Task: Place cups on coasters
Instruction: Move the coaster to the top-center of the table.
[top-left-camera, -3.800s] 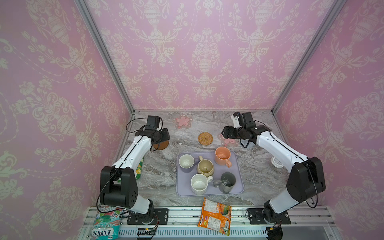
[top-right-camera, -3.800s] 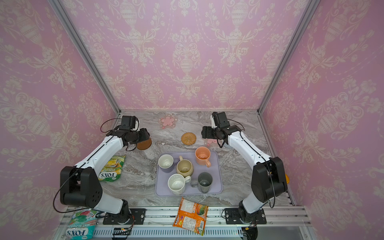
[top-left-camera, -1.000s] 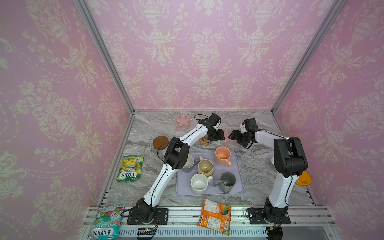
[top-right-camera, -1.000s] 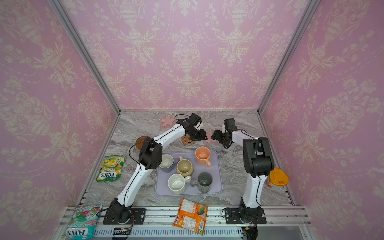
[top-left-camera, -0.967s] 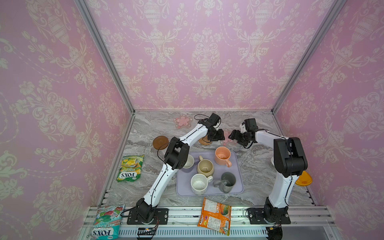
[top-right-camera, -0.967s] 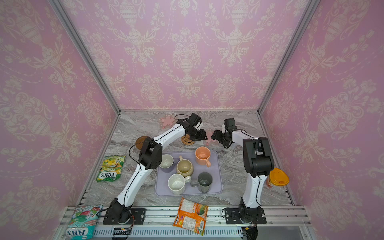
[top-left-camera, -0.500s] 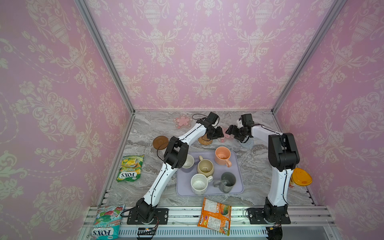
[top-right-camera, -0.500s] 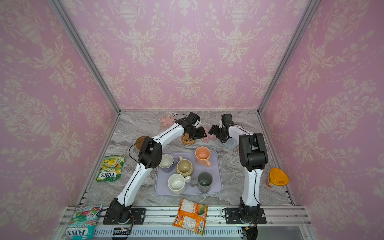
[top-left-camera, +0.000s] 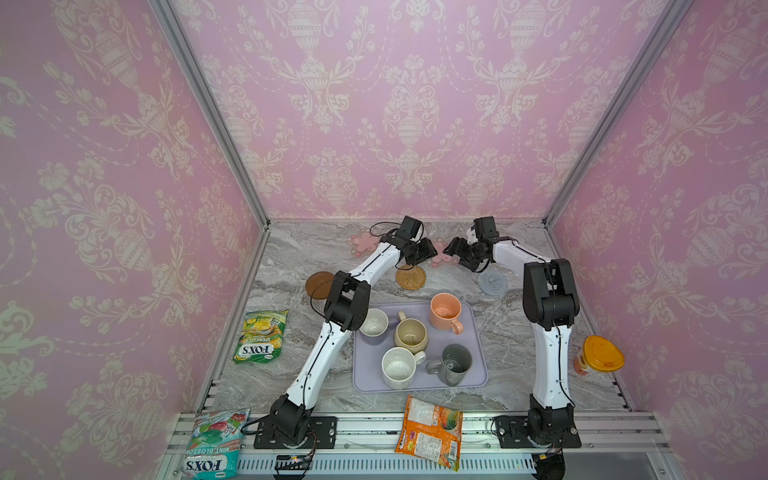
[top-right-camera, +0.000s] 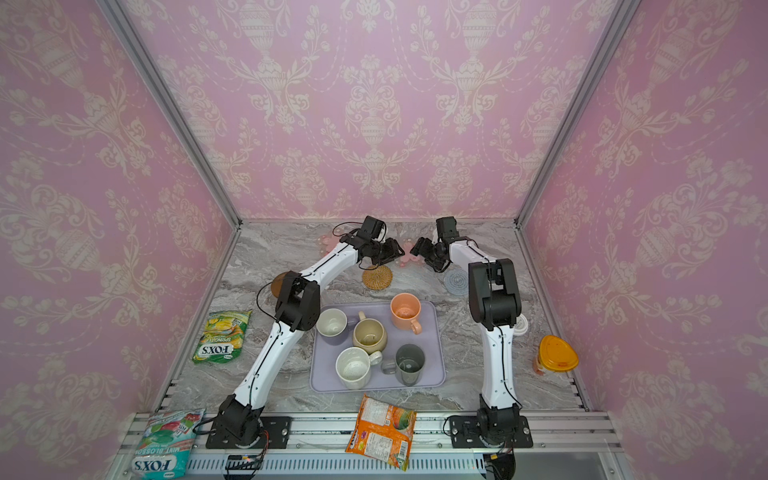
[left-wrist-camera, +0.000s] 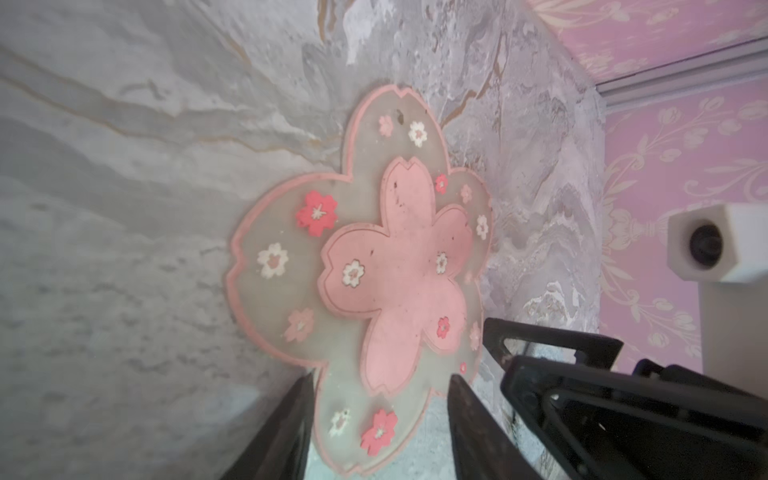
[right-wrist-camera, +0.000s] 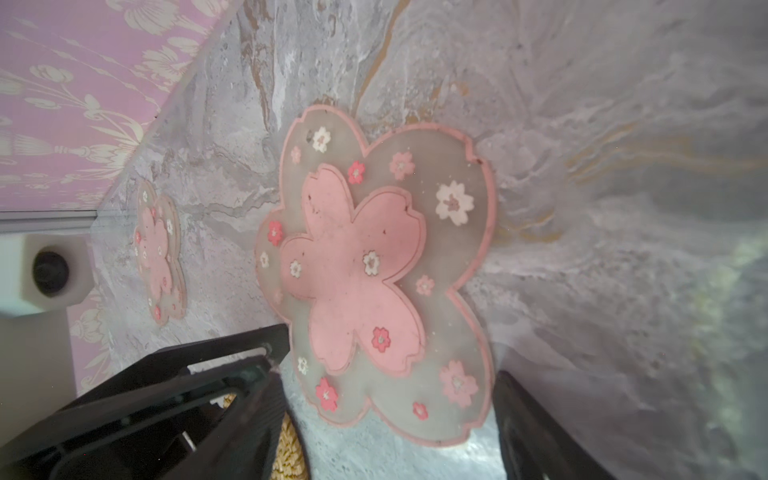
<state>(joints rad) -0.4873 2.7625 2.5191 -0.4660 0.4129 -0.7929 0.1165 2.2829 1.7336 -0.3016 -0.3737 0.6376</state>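
Nearest you, on the front rail, lie an orange snack packet (top-left-camera: 430, 432) and a Fox's mint bag (top-left-camera: 214, 442). Behind them on the marble table (top-left-camera: 291, 257) sits the lavender tray (top-left-camera: 471, 332), and all five cups stand upright on it. The speckled white mug (top-left-camera: 397, 368) and the dark grey mug (top-left-camera: 455, 363) form the near row. The lavender mug (top-left-camera: 374, 324), the beige mug (top-left-camera: 410, 334) and the peach mug (top-left-camera: 445, 311) form the far row. A yellow-green Fox's pack (top-left-camera: 259, 336) lies on the robot's left of the tray, and an orange-lidded jar (top-left-camera: 600, 355) stands well off to its right. Beyond the tray three coasters lie flat on the table, apart from one another: the dark brown disc (top-left-camera: 318, 284) on the left, the rattan disc (top-left-camera: 410, 277) at centre and the grey-blue disc (top-left-camera: 492, 282) on the right. Further back, both your arms extend over one pink flower coaster (left-wrist-camera: 390, 266), which lies just behind the rattan disc. Your left gripper (left-wrist-camera: 382, 382) hangs low over it with its fingers apart and holds nothing; one petal shows between them in the left wrist view. Your right gripper (right-wrist-camera: 390, 390) faces it from the opposite side, fingers spread wider, likewise empty. The two grippers stand close, tip to tip. Farthest back, near the rear wall and left of centre, lies the second pink flower coaster (top-left-camera: 365, 242).
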